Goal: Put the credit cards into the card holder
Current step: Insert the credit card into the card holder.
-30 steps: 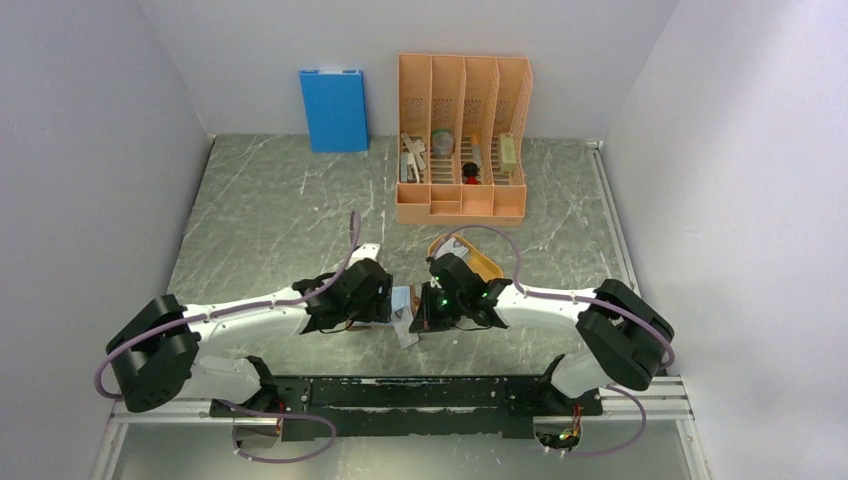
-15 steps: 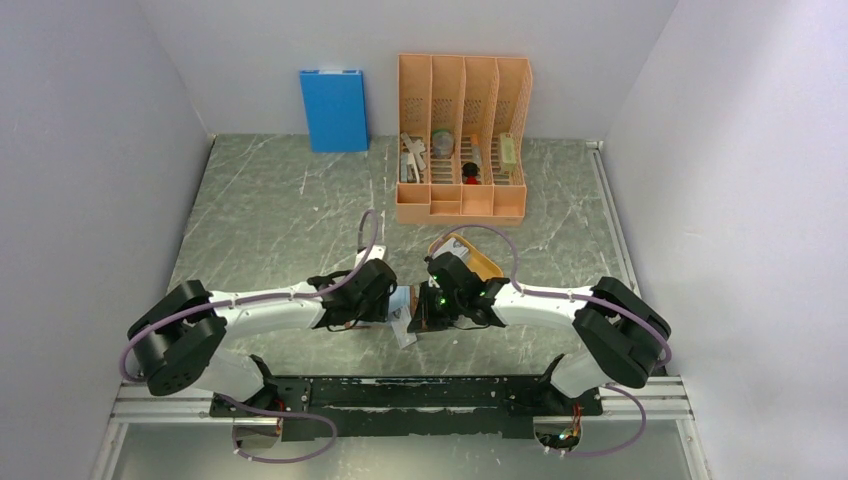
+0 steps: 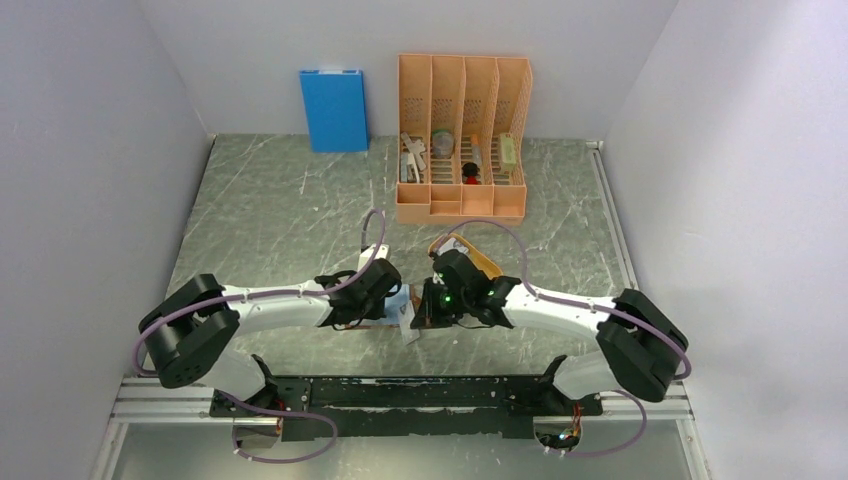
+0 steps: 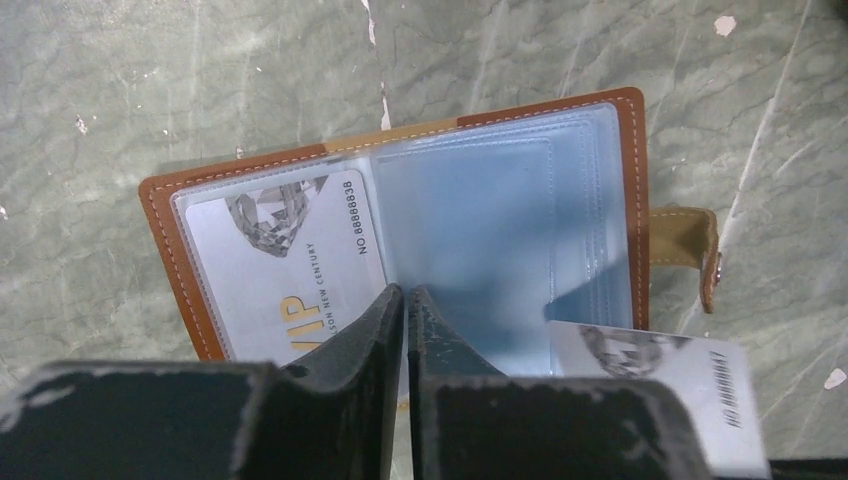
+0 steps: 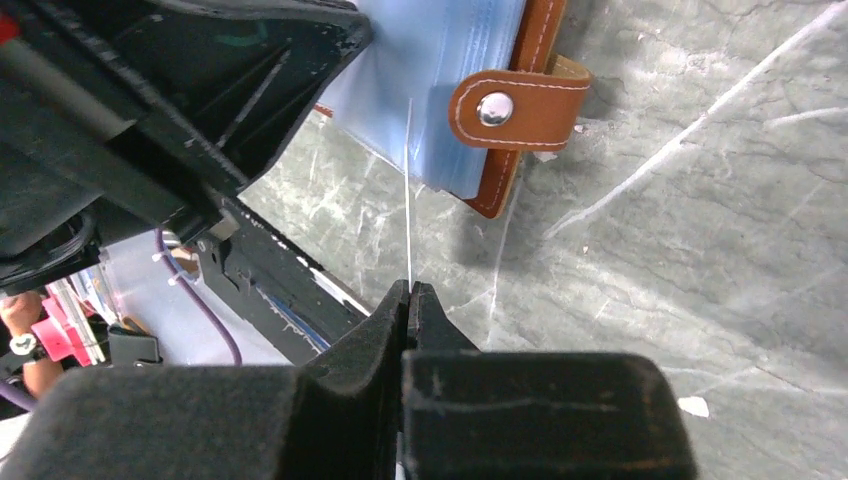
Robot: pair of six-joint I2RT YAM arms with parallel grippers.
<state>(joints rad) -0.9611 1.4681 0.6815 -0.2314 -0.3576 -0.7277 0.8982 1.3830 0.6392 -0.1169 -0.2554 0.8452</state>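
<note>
An orange organizer (image 3: 462,140) and a blue box (image 3: 334,110) are seen well behind. The open card holder (image 4: 590,200), a sleeved card (image 4: 275,260) inside, lies under the closed left gripper (image 4: 406,292). A second card (image 5: 409,190) is clamped by the right gripper (image 5: 408,287) beside the snap tab (image 5: 515,107).

Orange desk organizer (image 3: 462,125) stands upright at back of counter (image 3: 280,220), four tall slots, low front tray.
- Inside slots: white object (image 3: 412,157) in leftmost, grey round object (image 3: 442,145) next to it, dark round item with red (image 3: 470,172) in third, pale block (image 3: 508,150) in rightmost. What they are, cannot tell.
- Blue flat box (image 3: 333,110) left of organizer, apart from it, leaning on back wall.
- Orange oval tray (image 3: 483,262) in front of organizer, only part visible.
- Counter grey-green, marbled with pale veins.
</note>
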